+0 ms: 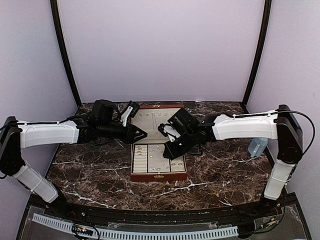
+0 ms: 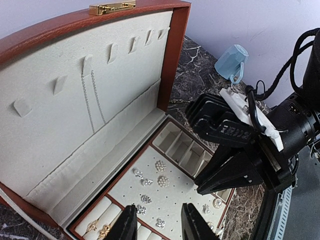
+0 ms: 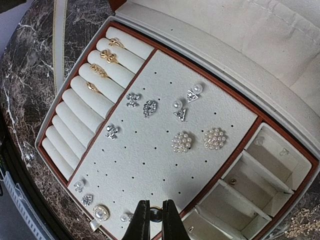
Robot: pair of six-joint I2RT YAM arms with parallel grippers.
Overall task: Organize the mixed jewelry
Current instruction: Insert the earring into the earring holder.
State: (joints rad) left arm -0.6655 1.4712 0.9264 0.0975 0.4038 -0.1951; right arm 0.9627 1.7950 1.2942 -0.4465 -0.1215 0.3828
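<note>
Mostly sorted, by the look of it. The jewelry sits in the open box on the table. Four gold rings are tucked in the rolls nearest the lid. A dozen or so studs are on the panel, and a chain hangs on the lid. The other rolls are bare, and the compartments hold a few tiny bits. The studs are scattered and not all pairs sit side by side, so I'd judge pairing and the last loose bits are what's left for you. Something thin and chain-like shows on the marble off the box corner in the right wrist view, too small to be sure.

Right gripper: jaws all but closed, low over the near edge of the panel. There's a small gold curve between the tips; can't tell if it's a pinched piece or just the box edge behind. Left gripper: jaws part open, nothing in them, hovering over the box.

Axis: the chain runs straight down the lid from its hook toward the pocket, doubled. The rings stand in the grooves with their tops pointing up out of the rolls. The thing at the right tips is too small to give a direction.
</note>
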